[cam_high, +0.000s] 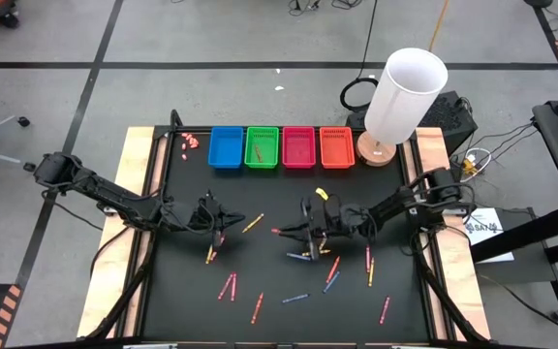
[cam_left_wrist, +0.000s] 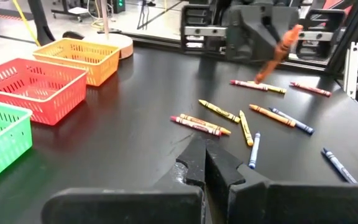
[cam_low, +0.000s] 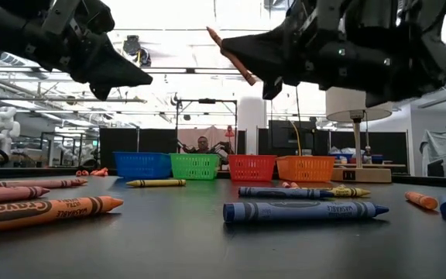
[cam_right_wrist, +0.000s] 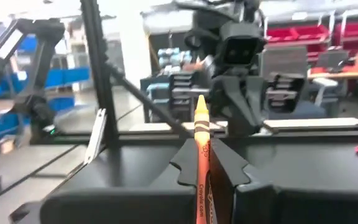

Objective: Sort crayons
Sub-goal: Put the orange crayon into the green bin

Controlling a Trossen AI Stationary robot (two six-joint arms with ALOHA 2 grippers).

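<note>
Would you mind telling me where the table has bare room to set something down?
Free: the strip between the baskets and the two grippers, and the near-left corner of the table. Crowded: crayons lie scattered below the right gripper, which is shut on an orange crayon, and near the shut left gripper.

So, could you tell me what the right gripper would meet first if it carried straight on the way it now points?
Probably the left gripper. The right gripper, shut on an orange crayon, points across the table at it, with nothing visible between. Depth is hard to judge, though.
</note>
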